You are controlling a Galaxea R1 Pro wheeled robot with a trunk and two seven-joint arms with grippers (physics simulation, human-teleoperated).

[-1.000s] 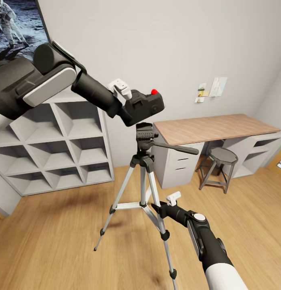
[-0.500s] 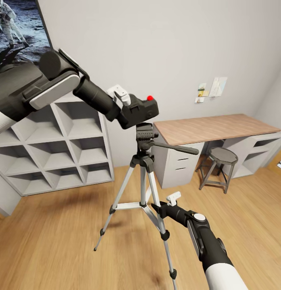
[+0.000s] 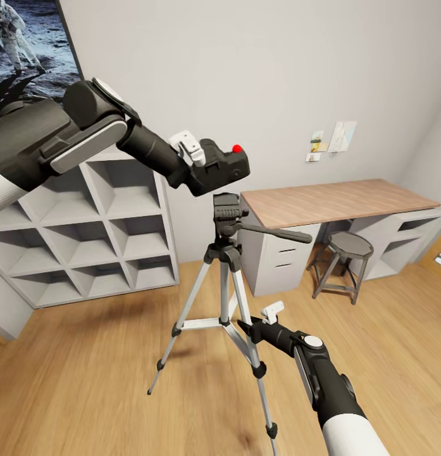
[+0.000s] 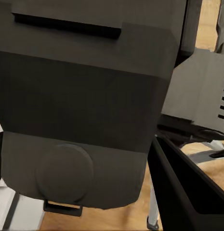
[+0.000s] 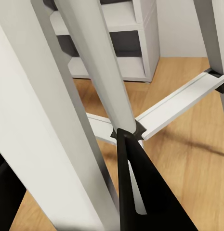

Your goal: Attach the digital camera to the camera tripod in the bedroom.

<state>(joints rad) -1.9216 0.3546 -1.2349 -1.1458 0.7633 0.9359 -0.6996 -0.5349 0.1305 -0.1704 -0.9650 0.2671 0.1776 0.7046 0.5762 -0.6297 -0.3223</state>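
My left gripper is shut on the digital camera, a small black body with a red button on top. It holds the camera just above the black pan head of the camera tripod, slightly to the left and not seated on it. Up close, the camera's dark body sits beside one finger. My right gripper is low down, closed around a silver tripod leg, with a black finger beside it. The tripod stands upright on the wood floor.
Grey cube shelving stands at the left wall under the astronaut picture. A wood-topped desk with drawers and a round grey stool are to the right. The tripod's long handle points toward the desk.
My left arm has shifted the camera a little to the left and slightly lower, dipping and then rising a bit. The right arm and tripod have not moved.
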